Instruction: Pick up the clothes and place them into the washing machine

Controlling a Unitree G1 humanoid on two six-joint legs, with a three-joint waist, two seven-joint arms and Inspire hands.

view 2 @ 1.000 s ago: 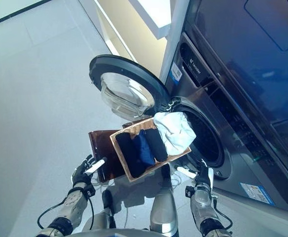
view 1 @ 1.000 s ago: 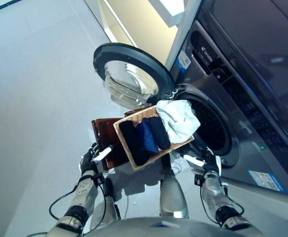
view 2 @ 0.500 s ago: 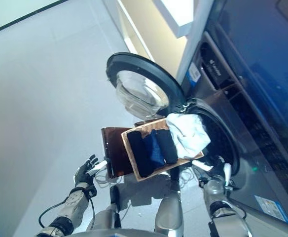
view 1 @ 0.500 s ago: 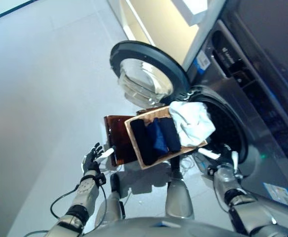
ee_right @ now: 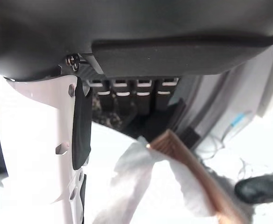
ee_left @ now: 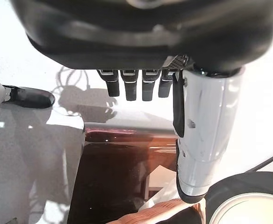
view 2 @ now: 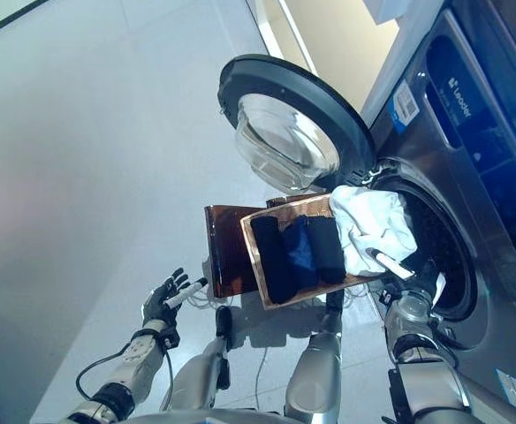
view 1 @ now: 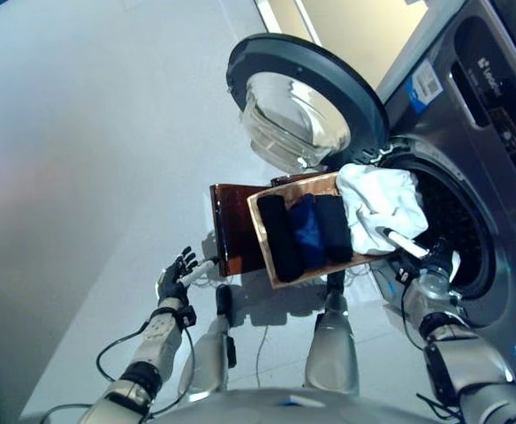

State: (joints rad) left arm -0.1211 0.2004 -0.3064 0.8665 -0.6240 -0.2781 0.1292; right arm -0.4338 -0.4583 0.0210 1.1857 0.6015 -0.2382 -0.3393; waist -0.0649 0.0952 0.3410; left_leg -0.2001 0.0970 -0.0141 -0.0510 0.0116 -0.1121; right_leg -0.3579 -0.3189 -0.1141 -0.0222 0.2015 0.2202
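White garment lies at the washer end of the wicker basket, spilling over the rim toward the drum opening. Beside it in the basket: dark rolled clothes, black and blue. Basket sits on a brown stool. Right hand is just beside the white garment, fingers straight, holding nothing. Left hand is spread out over the floor, empty. Washer door is swung wide.
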